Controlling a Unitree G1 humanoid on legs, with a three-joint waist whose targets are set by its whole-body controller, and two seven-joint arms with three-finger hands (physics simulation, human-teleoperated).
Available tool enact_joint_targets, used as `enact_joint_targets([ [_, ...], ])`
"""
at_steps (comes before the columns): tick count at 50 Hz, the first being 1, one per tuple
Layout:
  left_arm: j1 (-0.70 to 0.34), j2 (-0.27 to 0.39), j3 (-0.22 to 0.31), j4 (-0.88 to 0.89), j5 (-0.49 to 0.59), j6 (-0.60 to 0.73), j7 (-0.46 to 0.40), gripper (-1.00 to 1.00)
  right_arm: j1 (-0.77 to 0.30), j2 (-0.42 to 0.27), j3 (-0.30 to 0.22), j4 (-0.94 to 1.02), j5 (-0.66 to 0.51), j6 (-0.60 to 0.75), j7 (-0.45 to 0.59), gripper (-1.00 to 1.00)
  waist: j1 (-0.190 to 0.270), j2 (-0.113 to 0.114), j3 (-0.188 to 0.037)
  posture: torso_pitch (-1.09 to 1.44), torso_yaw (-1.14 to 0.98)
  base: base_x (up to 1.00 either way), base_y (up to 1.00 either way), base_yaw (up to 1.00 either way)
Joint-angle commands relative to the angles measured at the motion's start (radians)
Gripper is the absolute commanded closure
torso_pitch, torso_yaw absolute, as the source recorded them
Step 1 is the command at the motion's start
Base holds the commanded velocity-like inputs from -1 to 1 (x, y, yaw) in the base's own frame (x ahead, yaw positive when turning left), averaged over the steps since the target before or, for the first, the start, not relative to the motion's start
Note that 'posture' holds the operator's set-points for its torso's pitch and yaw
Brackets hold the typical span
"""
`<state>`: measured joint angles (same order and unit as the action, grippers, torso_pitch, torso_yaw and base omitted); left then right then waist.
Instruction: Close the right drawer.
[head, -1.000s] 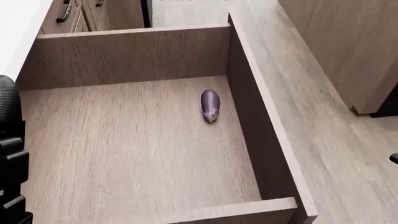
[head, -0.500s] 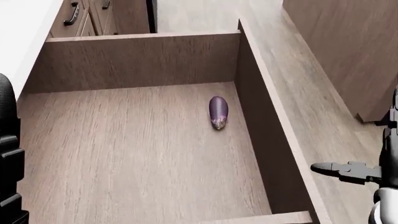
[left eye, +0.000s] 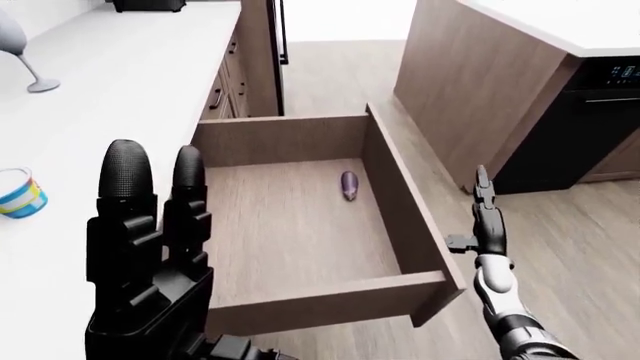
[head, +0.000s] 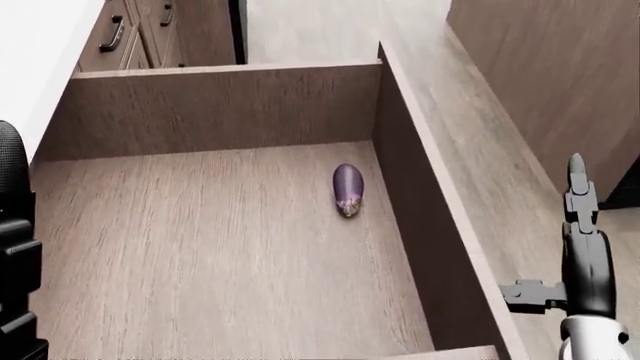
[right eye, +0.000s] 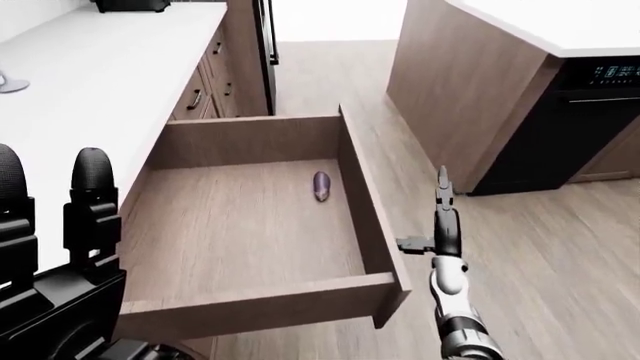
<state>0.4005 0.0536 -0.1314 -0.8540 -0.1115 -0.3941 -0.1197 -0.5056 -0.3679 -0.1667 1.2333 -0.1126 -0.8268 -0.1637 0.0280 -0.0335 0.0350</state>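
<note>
Drawer of light-brown wood grain (left eye: 300, 225), a wide box, stands pulled fully out from the white countertop's (left eye: 110, 90) cabinet run, filling the middle of the left-eye view. At that view's far left a blue-and-yellow striped cup (left eye: 20, 193) sits on the countertop, and the foot of a clear stemmed glass (left eye: 30, 75) stands near the top corner. The black three-finger left hand (left eye: 150, 247) rises at lower left with its fingers straight up and spread open, holding nothing, overlapping the drawer's left edge in the picture. Inside the drawer a small purple eggplant (head: 347, 189) lies on the floor panel near the right wall, apart from it. Just outside that right wall the slim black-and-white right hand (head: 580, 255) points upward, fingers extended and open, one digit jutting toward the wall without touching it. Beyond it stands a wooden island (left eye: 470, 82) with a black oven front (left eye: 580, 120).
</note>
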Motion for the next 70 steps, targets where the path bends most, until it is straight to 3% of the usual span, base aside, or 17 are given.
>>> enact_joint_targets([
  [1,-0.005,0.000,0.001,-0.036,-0.004,-0.019,0.000,-1.00,-0.026,-0.016,-0.008,-0.033,0.006,-0.026,0.011,-1.00,-0.001,-0.004,-0.015,0.00,0.00,0.00,0.00,0.00],
  [38,-0.012,-0.004,0.003,-0.046,-0.004,0.002,0.000,-1.00,-0.048,0.033,0.027,-0.111,-0.059,0.012,0.104,-1.00,-0.009,-0.002,-0.029,0.00,0.00,0.00,0.00,0.00],
  [70,-0.007,-0.004,0.006,-0.035,-0.011,-0.014,-0.004,-1.00,-0.054,0.104,0.066,-0.223,-0.117,0.084,0.180,-1.00,-0.014,0.002,-0.026,0.00,0.00,0.00,0.00,0.00],
])
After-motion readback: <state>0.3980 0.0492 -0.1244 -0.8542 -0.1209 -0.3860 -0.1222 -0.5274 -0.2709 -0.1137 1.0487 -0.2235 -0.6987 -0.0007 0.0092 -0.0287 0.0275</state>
